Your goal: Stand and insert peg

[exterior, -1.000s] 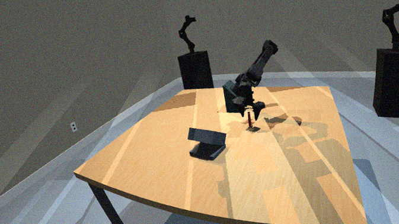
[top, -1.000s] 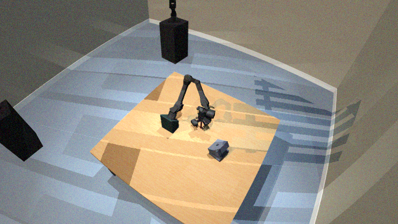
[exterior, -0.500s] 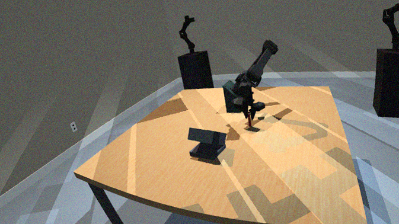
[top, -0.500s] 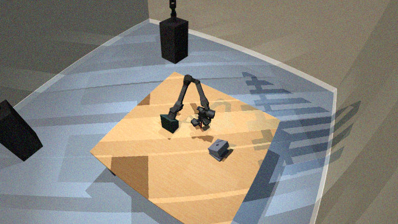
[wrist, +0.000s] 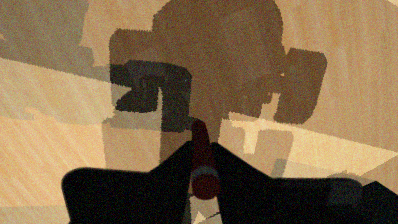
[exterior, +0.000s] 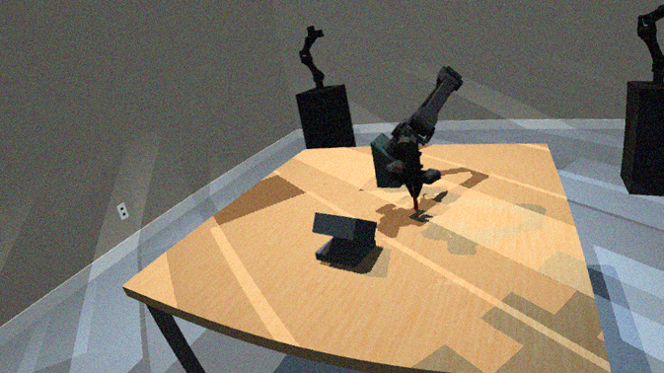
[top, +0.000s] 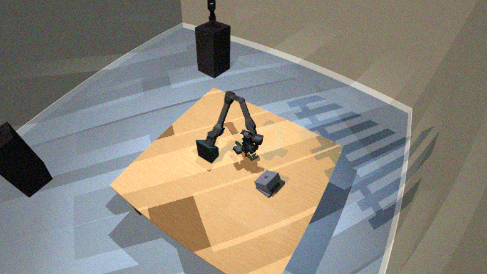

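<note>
A dark red peg [top: 246,154] [exterior: 415,203] [wrist: 200,134] stands upright on the wooden table [top: 238,221] [exterior: 335,314]. Its grey-white band [wrist: 205,173] is near the top end, close to the wrist camera, and its plain end is down. My gripper [top: 247,149] [exterior: 415,191] [wrist: 201,147] points straight down and is shut on the peg's upper part. The sloped grey panel [top: 269,180] [exterior: 340,226] sits on the table a short way in front of the peg, with one small hole [top: 266,176] in its face. The hole does not show in the exterior view.
The arm's dark base block [top: 206,151] [exterior: 384,164] stands on the table behind the peg. Black pedestals [top: 212,47] [top: 18,163] [exterior: 325,116] [exterior: 653,135] stand on the floor around the table. Patchy shadows fall across the table top.
</note>
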